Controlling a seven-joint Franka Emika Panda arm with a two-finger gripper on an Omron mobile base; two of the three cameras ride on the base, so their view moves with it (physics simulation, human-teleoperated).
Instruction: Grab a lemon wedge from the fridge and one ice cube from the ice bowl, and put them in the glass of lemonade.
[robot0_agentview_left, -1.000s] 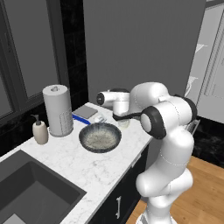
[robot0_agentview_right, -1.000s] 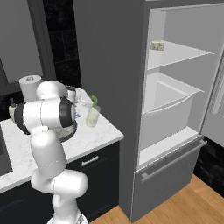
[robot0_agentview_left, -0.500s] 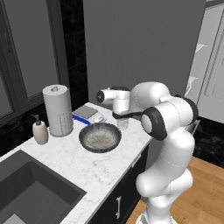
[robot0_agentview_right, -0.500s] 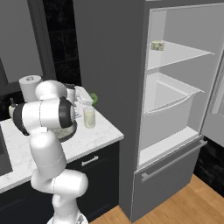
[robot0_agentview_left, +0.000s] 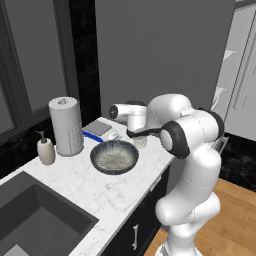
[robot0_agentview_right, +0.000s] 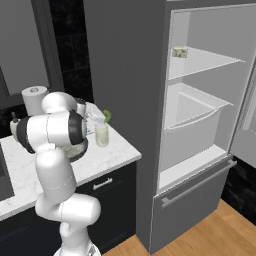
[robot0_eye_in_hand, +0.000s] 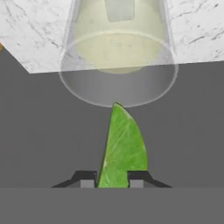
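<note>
My gripper (robot0_eye_in_hand: 111, 183) is shut on the lemon wedge (robot0_eye_in_hand: 122, 146), a bright green slice that sticks out from between the fingertips. Just beyond the wedge's tip is the open rim of the glass of lemonade (robot0_eye_in_hand: 118, 65), standing on the white marble counter with a pale cube inside. From the right base, the gripper (robot0_agentview_right: 104, 120) hangs over the glass (robot0_agentview_right: 102, 135) with the wedge (robot0_agentview_right: 107, 115) at its tip. The ice bowl (robot0_agentview_left: 114, 156) sits on the counter just left of the glass (robot0_agentview_left: 140, 142). The fridge (robot0_agentview_right: 200, 125) stands open to the right.
A paper-towel roll (robot0_agentview_left: 66, 126) and a beige soap bottle (robot0_agentview_left: 46, 151) stand left of the bowl, with a sink (robot0_agentview_left: 35, 220) nearer the front. A flat blue-edged item (robot0_agentview_left: 97, 128) lies behind the bowl. A small pack (robot0_agentview_right: 180, 52) sits on the fridge's upper shelf.
The hand with the wedge has barely shifted over the glass. The glass, which was tilted, now stands upright.
</note>
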